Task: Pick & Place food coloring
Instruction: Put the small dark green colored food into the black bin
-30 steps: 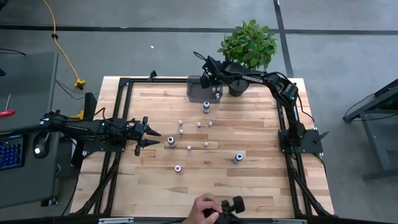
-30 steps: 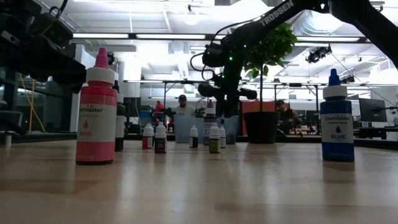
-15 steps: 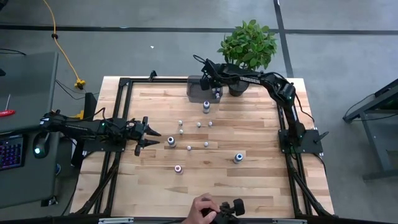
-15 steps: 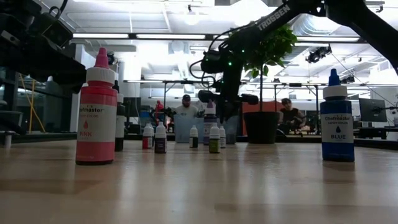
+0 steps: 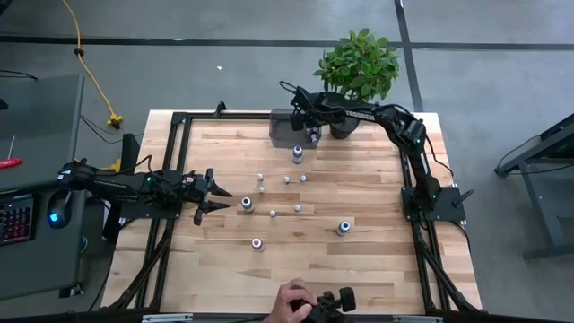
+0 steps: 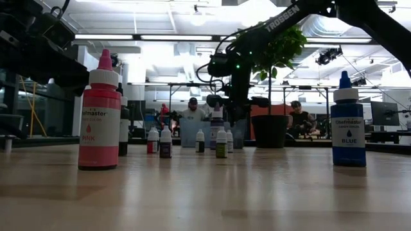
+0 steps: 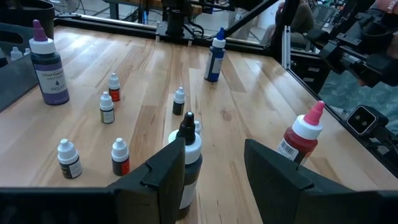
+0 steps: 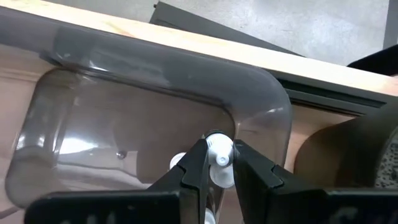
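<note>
Several small white-capped food coloring bottles (image 5: 287, 178) stand mid-table. Larger ones stand around them: purple (image 5: 298, 154), dark (image 5: 247, 205), pink (image 5: 257, 242) and blue (image 5: 343, 228). My right gripper (image 5: 309, 133) hovers over the grey tray (image 5: 283, 124) at the far edge, shut on a tiny bottle (image 8: 219, 151). More white caps (image 8: 178, 163) lie in the tray below it. My left gripper (image 5: 218, 197) waits open at the table's left, its fingers just short of the dark bottle (image 7: 188, 155). My right gripper pinches the tiny bottle by its white cap (image 8: 219, 144) between the two fingertips (image 8: 196, 163). The fingers come from above, pointing down into the tray near a corner. The bottle's body is hidden beneath the fingers, so whether it rests on the tray floor cannot be told.
A potted green plant (image 5: 357, 65) stands beside the tray at the far edge. A person's hand (image 5: 294, 303) holds a black device at the near edge. Bare wood lies along the table's near and right sides.
My right arm has sunk a little over the tray, its gripper still shut on the tiny bottle. The bottles on the table have stayed put.
</note>
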